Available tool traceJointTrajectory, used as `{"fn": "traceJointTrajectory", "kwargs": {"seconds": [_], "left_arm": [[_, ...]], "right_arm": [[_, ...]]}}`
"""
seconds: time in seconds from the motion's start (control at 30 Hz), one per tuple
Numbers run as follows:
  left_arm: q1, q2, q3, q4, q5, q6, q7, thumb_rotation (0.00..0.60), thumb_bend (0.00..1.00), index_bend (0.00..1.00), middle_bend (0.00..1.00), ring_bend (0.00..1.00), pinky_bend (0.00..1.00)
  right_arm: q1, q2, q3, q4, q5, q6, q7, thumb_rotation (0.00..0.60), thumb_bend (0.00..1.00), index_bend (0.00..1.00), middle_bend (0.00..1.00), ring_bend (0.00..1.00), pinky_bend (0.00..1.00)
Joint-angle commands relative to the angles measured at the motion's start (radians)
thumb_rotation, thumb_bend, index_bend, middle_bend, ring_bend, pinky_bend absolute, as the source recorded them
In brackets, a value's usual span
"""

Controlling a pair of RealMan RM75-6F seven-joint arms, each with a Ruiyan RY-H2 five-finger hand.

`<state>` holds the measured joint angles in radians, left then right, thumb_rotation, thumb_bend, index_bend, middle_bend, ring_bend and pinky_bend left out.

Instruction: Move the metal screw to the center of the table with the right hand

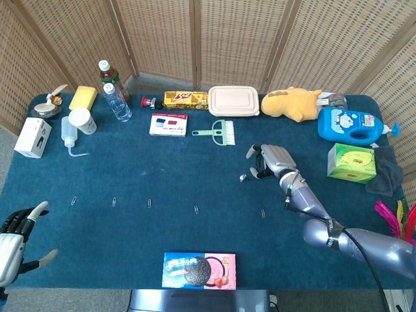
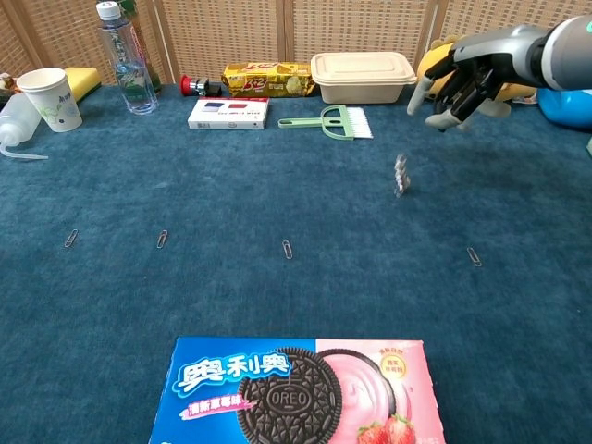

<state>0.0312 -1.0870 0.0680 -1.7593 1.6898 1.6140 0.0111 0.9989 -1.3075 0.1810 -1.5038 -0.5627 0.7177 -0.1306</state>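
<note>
The small metal screw (image 1: 243,177) is falling toward the blue table cloth, right of the table's middle; the chest view catches it blurred (image 2: 400,175), just above the cloth. My right hand (image 1: 268,160) hovers up and to the right of it with fingers apart and nothing in them, seen also in the chest view as the right hand (image 2: 460,79). My left hand (image 1: 16,235) sits at the near left edge, fingers spread and empty.
Several paper clips (image 1: 195,209) lie in a row across the near half. An Oreo box (image 1: 199,270) is at the front edge. Along the back stand a lunch box (image 1: 233,101), brush (image 1: 218,132), yellow plush (image 1: 292,103), bottles (image 1: 117,97) and a green box (image 1: 351,162).
</note>
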Motion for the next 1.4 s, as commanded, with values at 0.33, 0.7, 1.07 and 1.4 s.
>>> {"fn": "traceJointTrajectory", "kwargs": {"seconds": [0.33, 0.7, 1.07, 1.4], "left_arm": [[0.000, 0.005, -0.005, -0.002, -0.012, -0.006, 0.009, 0.600, 0.20, 0.07, 0.24, 0.15, 0.14], [0.005, 0.014, -0.019, 0.046, -0.050, -0.005, -0.019, 0.600, 0.20, 0.13, 0.24, 0.16, 0.14], [0.012, -0.023, -0.010, 0.109, -0.059, -0.015, -0.068, 0.600, 0.20, 0.15, 0.24, 0.17, 0.14], [0.046, -0.029, 0.009, 0.118, -0.040, 0.026, -0.074, 0.600, 0.20, 0.15, 0.24, 0.17, 0.14]], "right_arm": [[-0.179, 0.038, 0.012, -0.119, -0.246, 0.248, 0.102, 0.600, 0.43, 0.19, 0.22, 0.14, 0.43], [-0.424, 0.008, -0.135, -0.187, -0.579, 0.693, -0.060, 0.600, 0.43, 0.22, 0.21, 0.13, 0.48], [-0.649, -0.001, -0.279, -0.200, -0.739, 0.874, -0.147, 0.600, 0.43, 0.26, 0.25, 0.16, 0.47], [-0.785, 0.009, -0.317, -0.184, -0.840, 0.956, -0.131, 0.600, 0.43, 0.26, 0.24, 0.16, 0.47]]}}
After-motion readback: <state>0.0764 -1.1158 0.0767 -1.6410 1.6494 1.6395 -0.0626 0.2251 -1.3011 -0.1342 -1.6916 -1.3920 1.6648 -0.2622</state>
